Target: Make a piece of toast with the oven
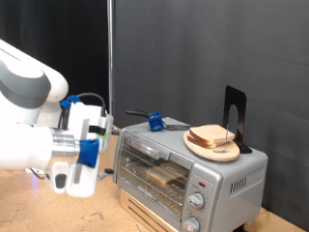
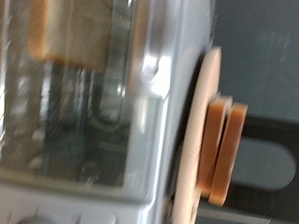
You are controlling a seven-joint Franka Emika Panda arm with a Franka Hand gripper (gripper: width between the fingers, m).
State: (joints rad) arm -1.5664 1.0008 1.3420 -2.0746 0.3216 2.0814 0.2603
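Observation:
The oven (image 1: 188,169) is a small silver toaster oven standing on the wooden table at the exterior view's middle right. One piece of toast (image 1: 166,174) lies on the wire rack inside, seen through the glass door. My gripper (image 1: 72,182) hangs just off the oven's side, on the exterior view's left, pointing nearly sideways, well above the table. Nothing shows between its fingers. The wrist view is blurred and does not show the fingers. It shows the oven (image 2: 93,140) close up, with the piece of toast (image 2: 70,28) behind the glass.
A round plate (image 1: 224,152) with stacked bread slices (image 1: 212,136) sits on the oven top, in front of a black stand (image 1: 235,114). A black-handled utensil with a blue grip block lies on the oven top. Two knobs (image 1: 196,201) are at the front. The plate (image 2: 198,140) and slices (image 2: 224,149) show edge-on.

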